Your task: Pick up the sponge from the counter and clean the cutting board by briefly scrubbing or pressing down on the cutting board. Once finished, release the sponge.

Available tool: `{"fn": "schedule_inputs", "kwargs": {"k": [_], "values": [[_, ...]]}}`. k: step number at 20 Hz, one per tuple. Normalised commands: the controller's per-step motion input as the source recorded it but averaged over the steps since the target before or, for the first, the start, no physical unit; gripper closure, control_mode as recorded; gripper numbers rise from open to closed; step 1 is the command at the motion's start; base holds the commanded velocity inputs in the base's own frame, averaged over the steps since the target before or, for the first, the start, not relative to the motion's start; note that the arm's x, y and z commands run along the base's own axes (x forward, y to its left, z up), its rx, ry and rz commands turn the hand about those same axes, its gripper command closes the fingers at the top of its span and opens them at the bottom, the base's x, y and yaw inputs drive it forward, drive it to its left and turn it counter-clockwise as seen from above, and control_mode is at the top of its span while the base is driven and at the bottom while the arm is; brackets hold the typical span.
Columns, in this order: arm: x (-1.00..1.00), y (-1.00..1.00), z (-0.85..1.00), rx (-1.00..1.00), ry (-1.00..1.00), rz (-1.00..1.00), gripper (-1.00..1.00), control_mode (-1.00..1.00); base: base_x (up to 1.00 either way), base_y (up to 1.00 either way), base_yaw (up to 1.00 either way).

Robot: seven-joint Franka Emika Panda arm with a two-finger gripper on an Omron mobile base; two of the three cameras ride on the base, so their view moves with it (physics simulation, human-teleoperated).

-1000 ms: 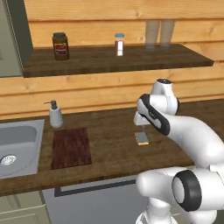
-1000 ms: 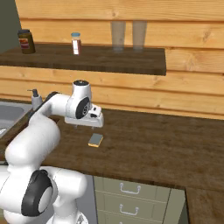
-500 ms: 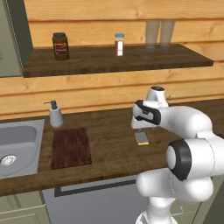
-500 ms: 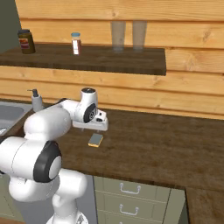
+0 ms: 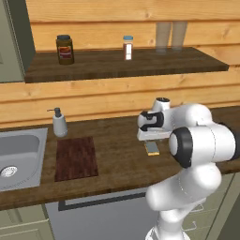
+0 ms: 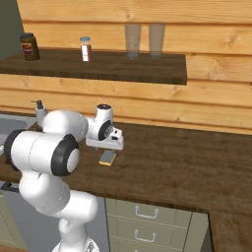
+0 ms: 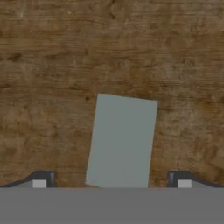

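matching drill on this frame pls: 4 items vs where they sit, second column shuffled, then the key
1. sponge
2. cutting board
3. soap dispenser
4. dark jar

A. on the shelf above the counter
B. on the counter behind the board, beside the sink
C. flat on the counter just right of the sink
D. on the counter under the gripper, between its open fingertips

Pairs: 1-D, 2-C, 3-B, 4-A

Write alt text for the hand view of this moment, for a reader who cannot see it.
The open gripper looks straight down on the sponge, whose grey-blue top lies slightly askew on the dark wooden counter. One dark fingertip shows on either side of the sponge's near end, neither touching it.
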Motion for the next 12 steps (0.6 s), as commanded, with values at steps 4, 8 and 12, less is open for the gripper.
{"fn": "schedule_inputs", "kwargs": {"k": [4, 8, 12], "values": [[0.11, 0.00, -0.29, 0.00, 0.04, 0.00, -1.00, -1.00, 0.00, 0.00, 0.00], [0.00, 0.00, -0.29, 0.00, 0.06, 0.00, -1.00, -1.00, 0.00, 0.00, 0.00], [0.00, 0.00, -0.23, 0.00, 0.02, 0.01, -1.00, -1.00, 0.00, 0.00, 0.00]]}}
